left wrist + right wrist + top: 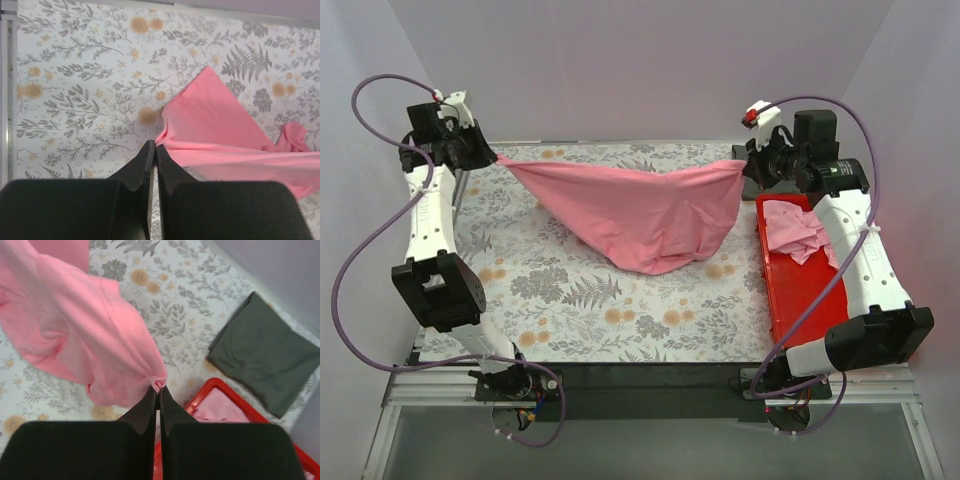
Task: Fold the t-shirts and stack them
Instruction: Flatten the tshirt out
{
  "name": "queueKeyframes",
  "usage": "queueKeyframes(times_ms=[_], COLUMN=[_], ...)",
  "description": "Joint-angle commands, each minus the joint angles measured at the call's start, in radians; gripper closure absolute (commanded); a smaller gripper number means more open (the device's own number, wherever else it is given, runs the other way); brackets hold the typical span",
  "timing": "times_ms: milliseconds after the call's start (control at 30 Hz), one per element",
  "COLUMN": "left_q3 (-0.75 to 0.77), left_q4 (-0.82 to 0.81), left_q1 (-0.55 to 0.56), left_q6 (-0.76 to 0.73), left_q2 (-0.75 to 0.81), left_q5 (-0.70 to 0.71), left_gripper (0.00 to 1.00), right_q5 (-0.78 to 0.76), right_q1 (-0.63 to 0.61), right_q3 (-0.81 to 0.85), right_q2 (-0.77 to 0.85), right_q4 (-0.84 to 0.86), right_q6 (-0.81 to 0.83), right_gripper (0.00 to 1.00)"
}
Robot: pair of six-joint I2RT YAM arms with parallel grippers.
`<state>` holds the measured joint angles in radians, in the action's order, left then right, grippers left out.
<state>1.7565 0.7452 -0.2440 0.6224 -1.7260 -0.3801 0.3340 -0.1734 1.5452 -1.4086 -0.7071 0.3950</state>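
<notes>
Pink t-shirt [640, 215] slung between both claws.
Left gripper [154, 150] and right gripper [156, 389] each pinch a corner, jaws closed; the cloth sags between them toward the table [570, 295]. A red bin [790, 300] beside the right one holds perhaps another shirt [795, 228].

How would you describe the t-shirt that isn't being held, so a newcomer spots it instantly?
On the floral table, find the red bin along the right edge. The crumpled t-shirt lies in its far end. Unlike the shirt stretched between the left gripper and right gripper, it sits bunched inside the bin.
</notes>
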Motion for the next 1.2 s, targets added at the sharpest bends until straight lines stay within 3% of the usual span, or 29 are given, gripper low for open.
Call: queueKeyframes(times_ms=[0, 133, 267, 400, 567, 600, 833, 1000, 1167], left_q3=[0.087, 0.188, 0.273, 0.167, 0.028, -0.054, -0.081, 0.026, 0.040], left_q4=[-0.064, -0.121, -0.147, -0.251, -0.345, -0.378, -0.380, -0.313, -0.268], left_q1=[-0.093, -0.098, -0.097, -0.098, -0.098, -0.098, -0.098, -0.098, -0.098], left_q6=[0.103, 0.169, 0.197, 0.221, 0.241, 0.244, 0.172, 0.106, 0.037], left_q2=[0.065, 0.075, 0.081, 0.210, 0.406, 0.580, 0.781, 0.777, 0.734], left_q5=[-0.101, -0.215, -0.211, -0.113, -0.002, 0.056, 0.205, 0.302, 0.311], left_gripper=[1.00, 1.00, 1.00, 1.00, 1.00, 1.00, 1.00, 1.00, 1.00], right_q5=[-0.096, -0.122, -0.180, -0.263, -0.300, -0.268, -0.221, -0.211, -0.184], right_q1=[0.025, 0.025, 0.023, 0.023, 0.023, 0.023, 0.025, 0.025, 0.025], right_q3=[0.151, 0.266, 0.383, 0.366, 0.374, 0.315, 0.302, 0.383, 0.371], right_q2=[0.008, -0.015, -0.035, 0.043, 0.144, 0.249, 0.413, 0.390, 0.324], right_q4=[0.082, 0.167, 0.210, 0.363, 0.431, 0.452, 0.465, 0.469, 0.512], right_q6=[0.068, 0.094, 0.102, 0.120, 0.137, 0.145, 0.173, 0.205, 0.231], right_gripper=[0.99, 0.99, 0.99, 0.99, 0.99, 0.99, 0.99, 0.99, 0.99])
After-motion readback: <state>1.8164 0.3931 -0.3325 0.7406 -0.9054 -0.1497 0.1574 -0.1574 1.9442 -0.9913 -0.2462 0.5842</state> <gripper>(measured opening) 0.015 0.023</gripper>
